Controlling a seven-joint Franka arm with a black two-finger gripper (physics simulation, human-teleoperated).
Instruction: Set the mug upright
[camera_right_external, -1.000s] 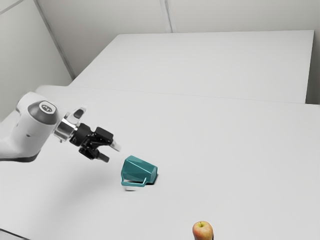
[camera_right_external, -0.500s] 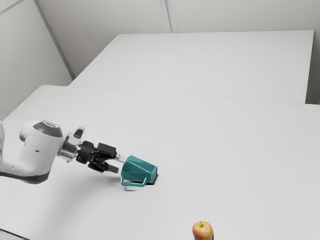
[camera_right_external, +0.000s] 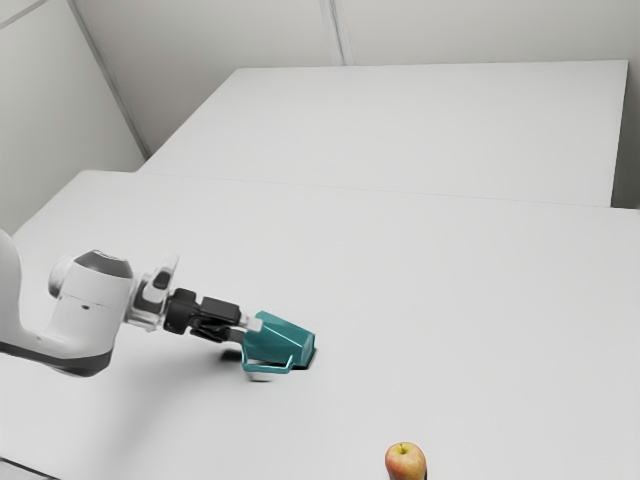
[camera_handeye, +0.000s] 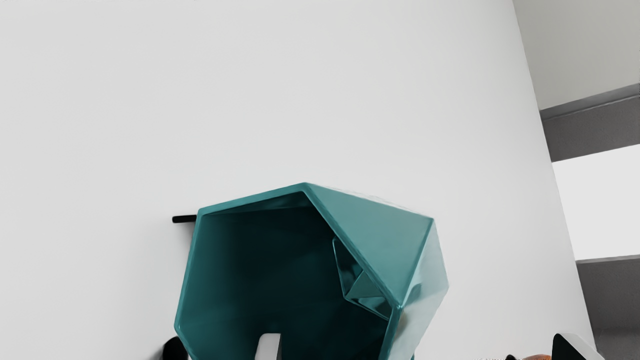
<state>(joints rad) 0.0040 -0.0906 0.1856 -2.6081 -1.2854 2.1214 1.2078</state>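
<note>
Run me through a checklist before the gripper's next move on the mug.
1. Gripper open: ok, fingers spread.
2. Mug mouth facing the gripper: ok, it lies on its side.
3. Fingers lined up astride the mug's wall: ok, one fingertip at the mouth, the other outside.
4. Mug gripped: not ok, fingers not closed on it.
5. How deep the fingertip at the mouth reaches: cannot tell.
6. Apple apart from mug: ok.

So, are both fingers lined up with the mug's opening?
No, in the wrist view one finger shows against the opening of the mug, while the other finger stands off to its outside.
</note>
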